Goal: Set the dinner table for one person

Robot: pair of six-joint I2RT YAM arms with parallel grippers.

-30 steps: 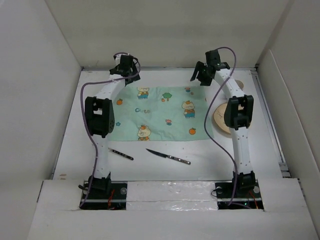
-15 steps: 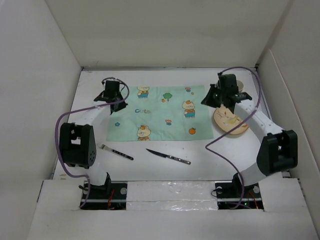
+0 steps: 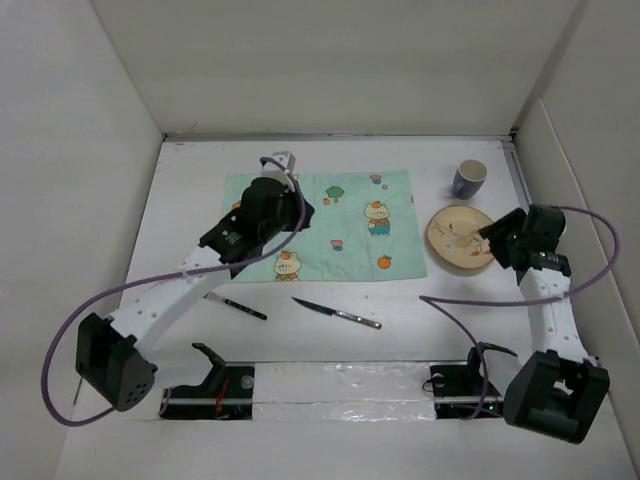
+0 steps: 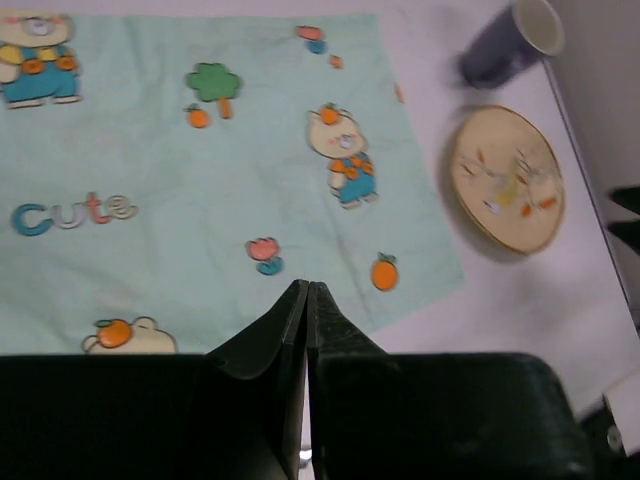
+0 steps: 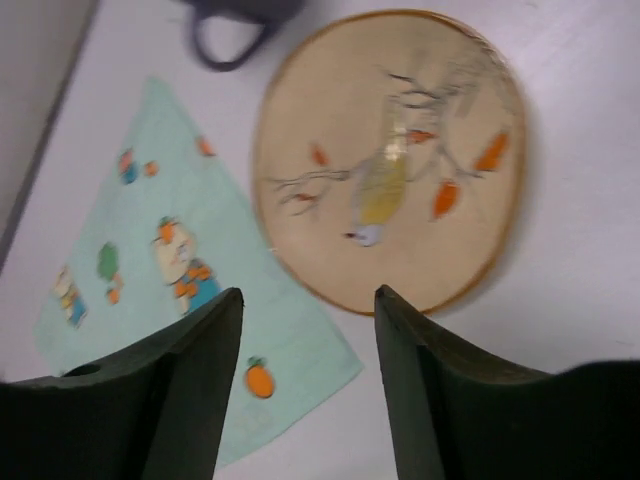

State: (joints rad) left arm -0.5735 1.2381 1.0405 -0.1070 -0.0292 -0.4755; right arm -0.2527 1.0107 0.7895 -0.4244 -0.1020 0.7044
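Spanning left-right, seemingly, dinner table [image 3: 330, 342]; left end effector [image 4: 307, 286] clenched, right end effector [image 5: 308, 293] released by plate [image 5: 390, 150].

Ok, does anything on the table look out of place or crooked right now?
Nothing is spilled or broken. The round beige bird-painted plate sits on the bare white tabletop to the right of the mint-green cartoon placemat, not on it. The slim table knife lies slanted on the robot's side of the placemat.
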